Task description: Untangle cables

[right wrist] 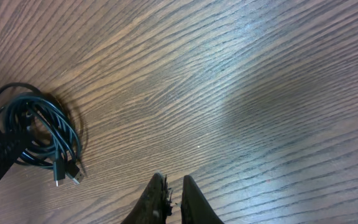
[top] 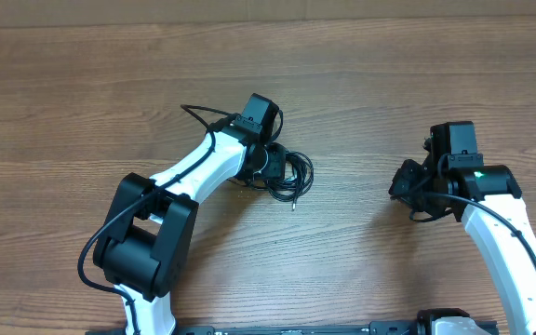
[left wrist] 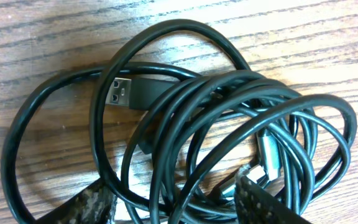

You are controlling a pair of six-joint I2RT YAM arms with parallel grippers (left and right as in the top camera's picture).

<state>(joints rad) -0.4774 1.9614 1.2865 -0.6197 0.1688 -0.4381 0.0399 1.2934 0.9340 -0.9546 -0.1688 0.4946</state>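
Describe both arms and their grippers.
White tubular links, black joint housings and a black cord alongside mark the left arm and right arm. A green light glows on the right wrist. The left gripper and right gripper are dark, the left's surface textured.

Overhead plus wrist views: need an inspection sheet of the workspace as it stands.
Surface: wood-grain table, no marks or spills seen.
Job's things: cables, one tangled black bundle of overlapping loops; USB plug lying among them.
Clutter: nothing seen.
Grippers: left gripper open, fingers either side of the bundle's near edge; right gripper shut, empty, well away from the bundle.
Cables: arm cords, thicker and black, running along both arms.
Surroundings: pale strip beyond the table's far edge; nothing else seen.
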